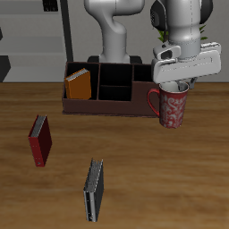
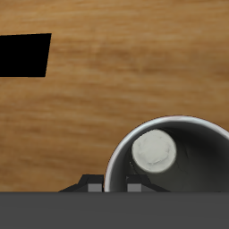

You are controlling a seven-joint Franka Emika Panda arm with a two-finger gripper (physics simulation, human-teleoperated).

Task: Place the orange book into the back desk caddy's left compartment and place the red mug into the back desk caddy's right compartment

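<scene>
The grey-black book (image 1: 93, 190) is standing nearest the front edge; the dark red book (image 1: 39, 140) is sitting farther back; the gripper (image 1: 176, 87) is gripping the red mug (image 1: 172, 109) by its rim beside the back desk caddy (image 1: 106, 107), fingers closed on it; the orange book (image 1: 79, 86) is leaning in the left compartment (image 1: 77, 100).

— Any words, labels or numbers to read here?

— None. The red mug (image 1: 172, 108) carries only a faint pale pattern, with no letters in it.

— And the books?

— The orange book (image 1: 80, 86) has a plain cover. The dark red book (image 1: 39, 140) and the grey-black book (image 1: 93, 190) show no title that can be made out.

— The wrist view?

— Bare wood grain and the mug's inside; no writing.
</scene>
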